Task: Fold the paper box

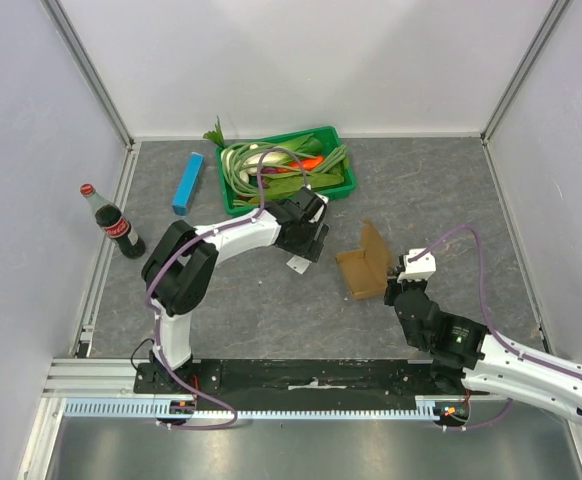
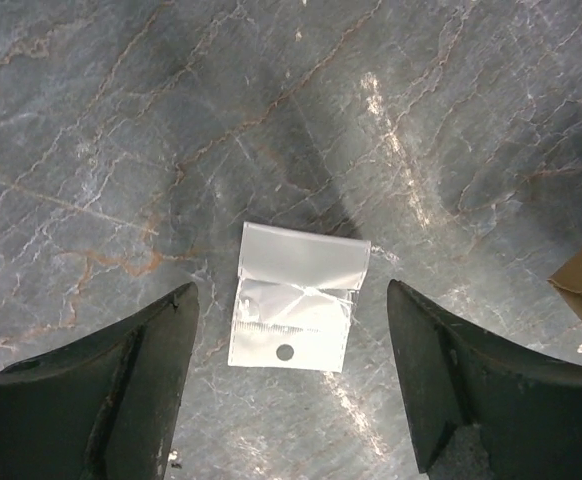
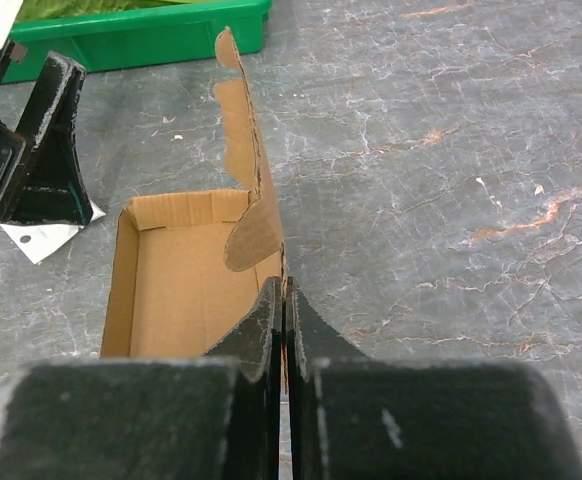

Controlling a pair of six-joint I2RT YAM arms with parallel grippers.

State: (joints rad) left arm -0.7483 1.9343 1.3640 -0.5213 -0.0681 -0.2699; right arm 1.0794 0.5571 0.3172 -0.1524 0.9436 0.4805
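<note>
Brown cardboard: the paper box (image 1: 363, 265) lay half-formed at four o'clock from your left pincer (image 2: 291, 290), which hung released above a white packet (image 2: 296, 312). Your right pincer (image 3: 284, 288) clenched its upright wall, likely steadying the fold.

Sitting near the far edge of the table (image 1: 421, 190), a green tray (image 3: 151, 42) heaped with green stalks (image 1: 271, 165). Lying beside it, a slim blue box (image 1: 187, 183). Standing upright by the left edge, a cola bottle (image 1: 116, 225). Lying flat near the middle, a small white packet (image 2: 296, 300).
</note>
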